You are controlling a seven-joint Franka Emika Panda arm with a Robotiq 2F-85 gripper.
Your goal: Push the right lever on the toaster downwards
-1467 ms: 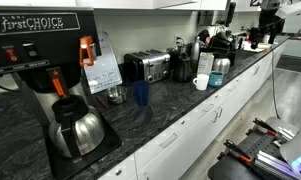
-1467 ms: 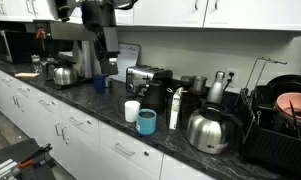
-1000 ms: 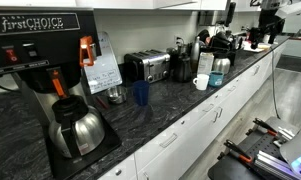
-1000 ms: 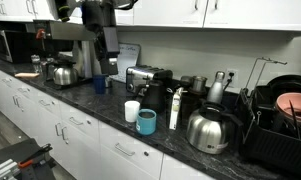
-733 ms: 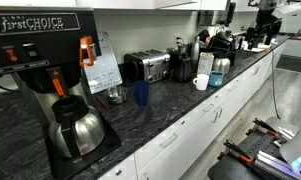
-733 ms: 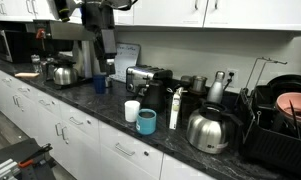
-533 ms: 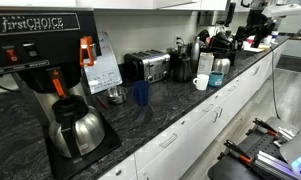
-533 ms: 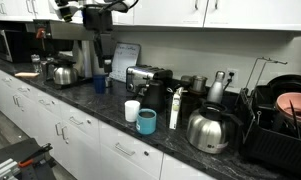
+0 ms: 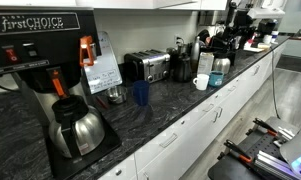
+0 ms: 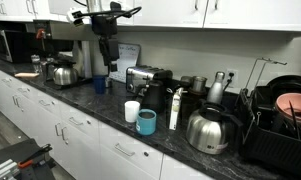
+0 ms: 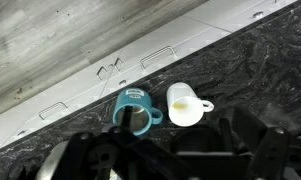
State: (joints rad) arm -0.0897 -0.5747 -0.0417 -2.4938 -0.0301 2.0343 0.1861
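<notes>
The toaster (image 9: 147, 66) is a low steel box with black trim at the back of the dark counter; it also shows in the other exterior view (image 10: 145, 77). Its levers are too small to make out. My gripper (image 10: 108, 58) hangs from the arm (image 9: 240, 20), high above the counter and apart from the toaster. In the wrist view the gripper (image 11: 165, 150) is dark and blurred, its fingers wide apart with nothing between them. It looks down on a teal mug (image 11: 135, 108) and a white mug (image 11: 187, 103) near the counter's front edge.
A tall black coffee brewer (image 9: 40, 60) with a steel pot (image 9: 75, 130) stands on the counter. A blue cup (image 9: 140, 92), a white bottle (image 10: 174, 108), a steel carafe (image 10: 208, 130) and a dish rack (image 10: 280, 125) are also there. White cabinets hang overhead.
The arm has swung along the counter toward the toaster and mugs. The toaster and the other objects have not moved.
</notes>
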